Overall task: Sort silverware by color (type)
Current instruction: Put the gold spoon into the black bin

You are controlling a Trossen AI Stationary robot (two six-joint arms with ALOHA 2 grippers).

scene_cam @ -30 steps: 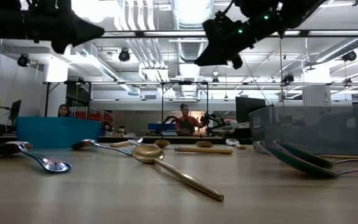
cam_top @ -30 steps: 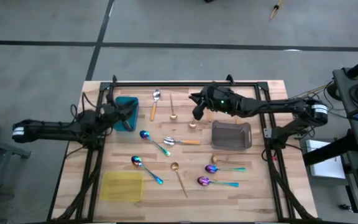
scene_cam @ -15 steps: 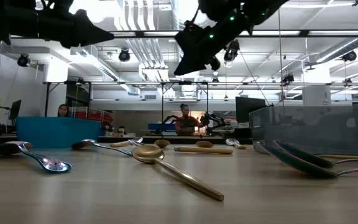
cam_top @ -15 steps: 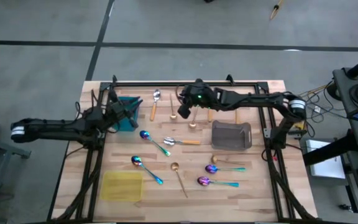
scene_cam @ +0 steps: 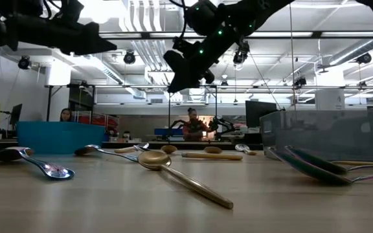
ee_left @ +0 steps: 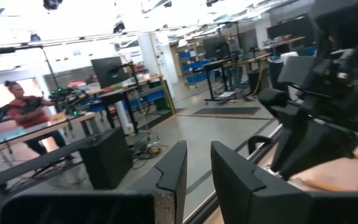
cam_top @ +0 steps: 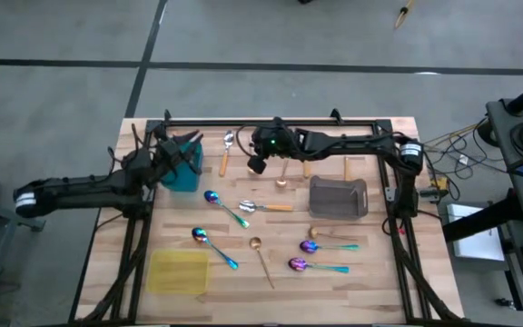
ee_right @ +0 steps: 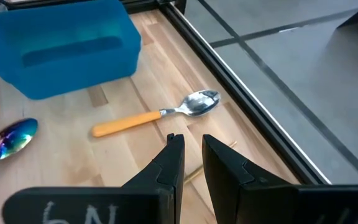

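**Ana:** High view first: the right gripper [cam_top: 258, 163] hangs above the far side of the table [cam_top: 370, 282], near the orange-handled spoon [cam_top: 226, 151] by the teal tray [cam_top: 185, 171]. Its wrist view shows the fingers [ee_right: 169, 163] close together with a narrow gap, nothing between them.

**Ben:** So it looks lined up to fetch that spoon, empty jaws ready above it. And the left gripper [cam_top: 182, 145]?

**Ana:** Raised over the teal tray; its fingers [ee_left: 173, 174] are likewise nearly together and bare. It is moving and turning.

**Ben:** The rest of the silverware?

**Ana:** Unsorted on the wood: blue-purple spoons [cam_top: 214, 245] mid-table and near the grey tray [cam_top: 338, 198], a gold spoon [cam_top: 261, 258] beside the yellow tray [cam_top: 178, 272].
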